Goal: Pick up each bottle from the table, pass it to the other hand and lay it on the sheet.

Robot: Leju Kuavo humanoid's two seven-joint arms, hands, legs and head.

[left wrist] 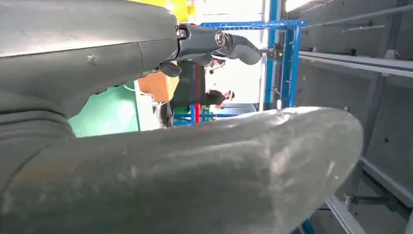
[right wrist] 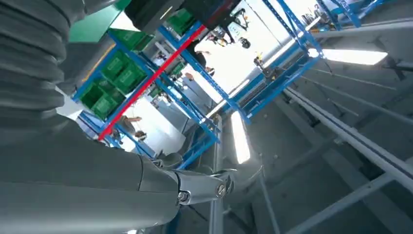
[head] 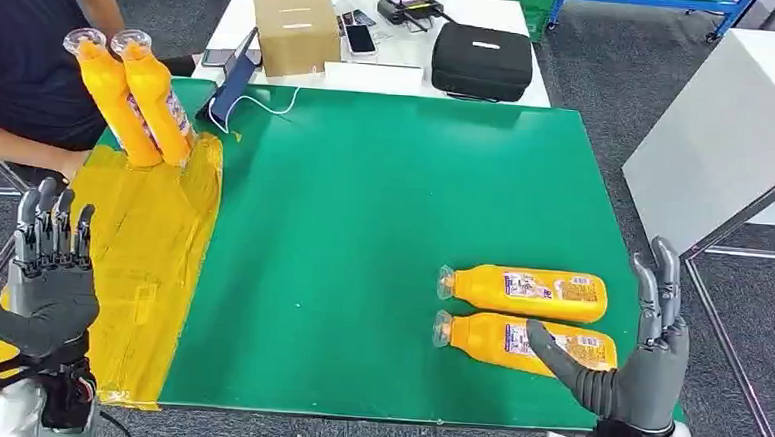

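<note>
Two orange bottles lie side by side on the green table at the near right, caps pointing left: the far bottle (head: 525, 292) and the near bottle (head: 517, 342). My right hand (head: 636, 362) is raised at the table's near right corner, fingers up and apart, its thumb in front of the near bottle's label; it holds nothing. My left hand (head: 48, 276) is raised over the yellow sheet (head: 151, 266) at the left, fingers straight, empty. At the sheet's far end two more orange bottles (head: 137, 97) stand upright. My left hand's thumb (left wrist: 195, 170) looms large in the left wrist view.
A person in dark clothing (head: 22, 39) sits at the far left. Behind the green table a white table carries a cardboard box (head: 295, 28), a black case (head: 482, 61), phones and a cable. A white table (head: 729, 126) stands at the right.
</note>
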